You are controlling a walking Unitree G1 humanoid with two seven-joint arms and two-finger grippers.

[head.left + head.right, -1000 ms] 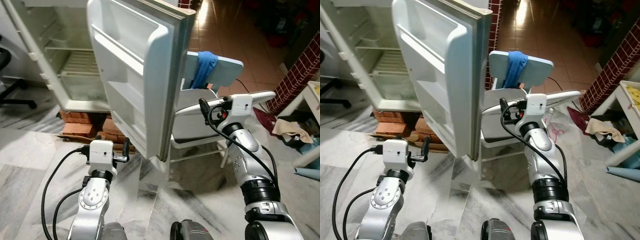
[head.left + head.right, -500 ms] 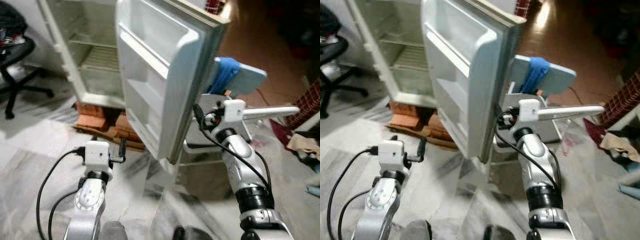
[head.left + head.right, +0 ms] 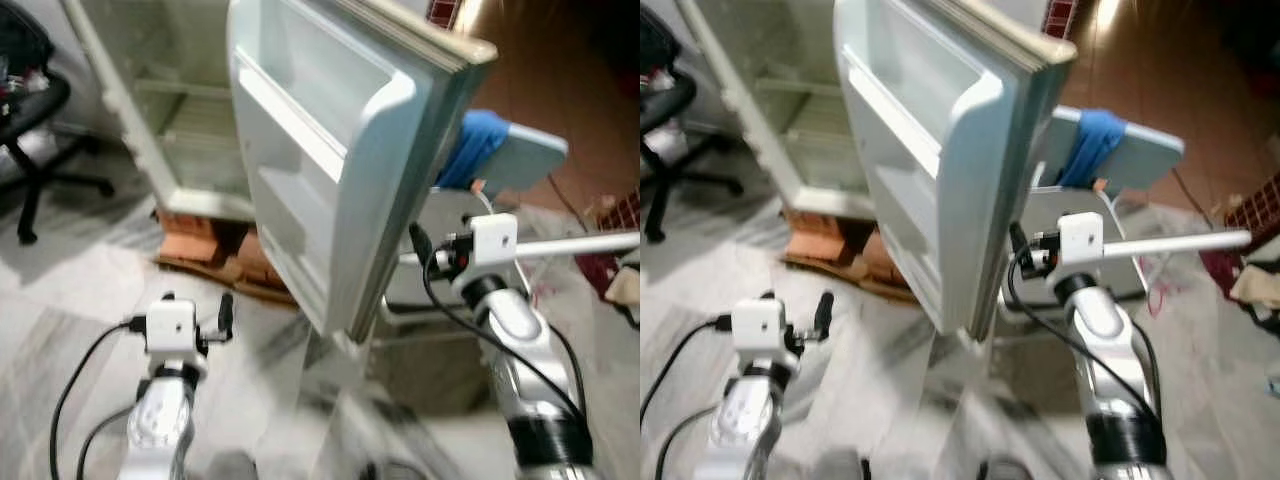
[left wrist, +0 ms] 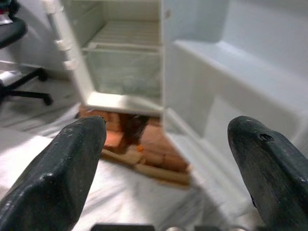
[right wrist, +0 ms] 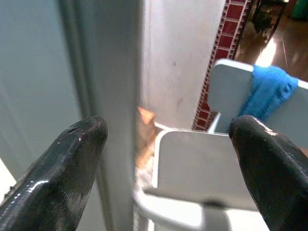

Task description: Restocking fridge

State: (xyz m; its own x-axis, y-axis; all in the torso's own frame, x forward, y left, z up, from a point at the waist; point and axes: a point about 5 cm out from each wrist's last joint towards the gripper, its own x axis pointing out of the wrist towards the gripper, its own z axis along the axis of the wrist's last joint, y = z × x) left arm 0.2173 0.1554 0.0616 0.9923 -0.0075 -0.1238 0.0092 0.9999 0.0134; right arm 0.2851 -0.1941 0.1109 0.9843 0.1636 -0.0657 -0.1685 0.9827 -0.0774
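Over on your far left, a black office chair [image 3: 30, 130] stands on the marbled floor [image 3: 60, 290]. Next to it is the fridge [image 3: 175, 120], its cabinet open and the wire shelves and clear drawer inside looking bare, though the head views are blurred. It sits raised on a layer of red bricks [image 3: 215, 250].

Your left gripper [image 4: 166, 168] is held low in front of the fridge, well apart from it, with its two black fingers [image 4: 62, 168] spread wide and holding nothing. Through its wrist camera you look between them at the lower shelf, the drawer and the bricks beneath.

Moving right, the fridge door [image 3: 330, 160] swings far out toward you, its inner face with moulded white shelves turned to your left and its edge just ahead of your right arm.

Your right gripper [image 5: 166, 173] is raised just beside the door's outer edge, fingers parted and empty. Its wrist camera shows the door edge [image 5: 108, 96] close by one finger, not clearly touching.

Behind the door stands a white plastic chair [image 3: 530, 165] with a blue cloth [image 3: 470, 150] draped over its back. Further right, the floor turns to brown tile [image 3: 1200, 60].
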